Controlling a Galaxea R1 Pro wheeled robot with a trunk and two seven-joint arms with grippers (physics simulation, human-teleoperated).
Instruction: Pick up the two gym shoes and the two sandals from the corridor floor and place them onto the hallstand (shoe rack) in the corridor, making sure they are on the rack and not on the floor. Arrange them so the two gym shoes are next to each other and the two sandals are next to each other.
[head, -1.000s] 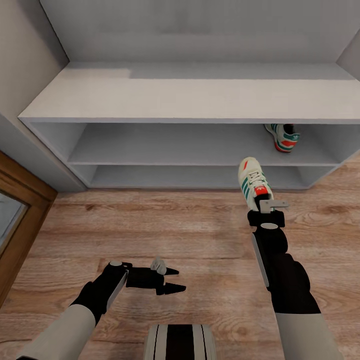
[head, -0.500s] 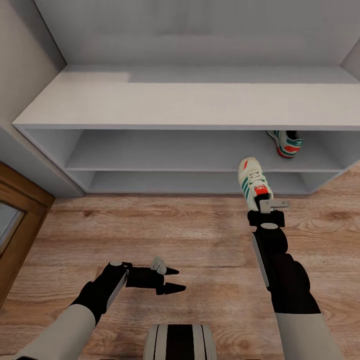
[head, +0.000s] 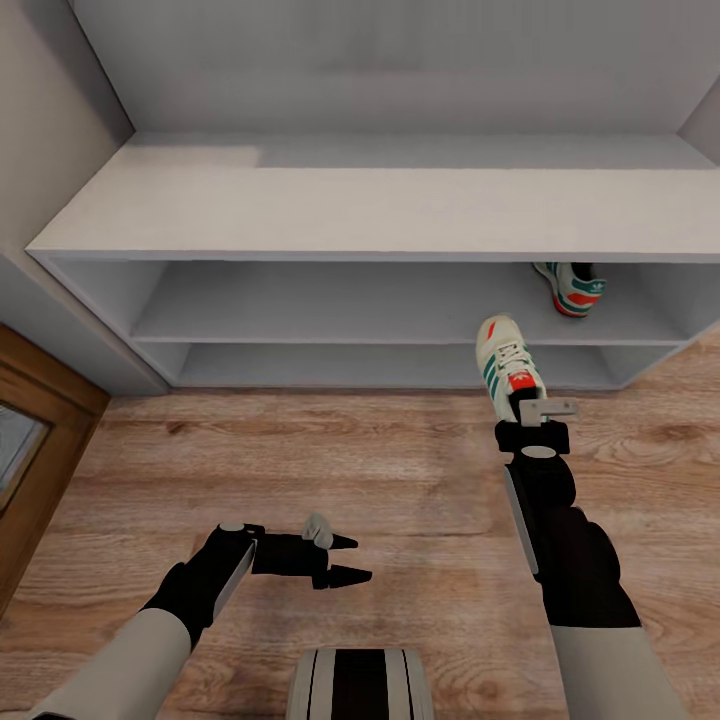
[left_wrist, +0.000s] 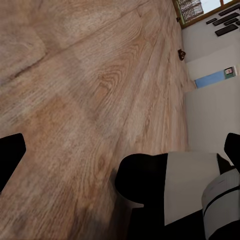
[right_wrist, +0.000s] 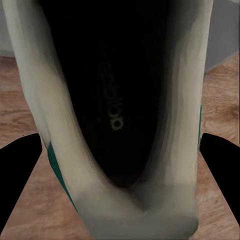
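My right gripper (head: 531, 408) is shut on the heel of a cream gym shoe (head: 507, 364) with teal stripes. It holds the shoe toe-forward above the corridor floor (head: 400, 470), just in front of the hallstand (head: 380, 205). In the right wrist view the shoe's dark inside (right_wrist: 117, 100) sits between the fingers (right_wrist: 20, 170). The second gym shoe (head: 572, 287) stands on the upper shelf tier at the right, partly hidden under the bench top. My left gripper (head: 342, 559) hangs open and empty low over the floor. A tiny dark brown thing (left_wrist: 182, 54) lies far down the floor, too small to tell if it is a sandal.
A wood-framed door or panel (head: 30, 420) stands at the left, beside the grey wall. My own base (head: 362, 684) shows at the bottom. The two shelf tiers (head: 350, 300) are open left of the stored shoe.
The whole view shifted early on, so the camera moved: the hallstand now sits a little lower and closer. Both arms and the held shoe kept their places in the picture.
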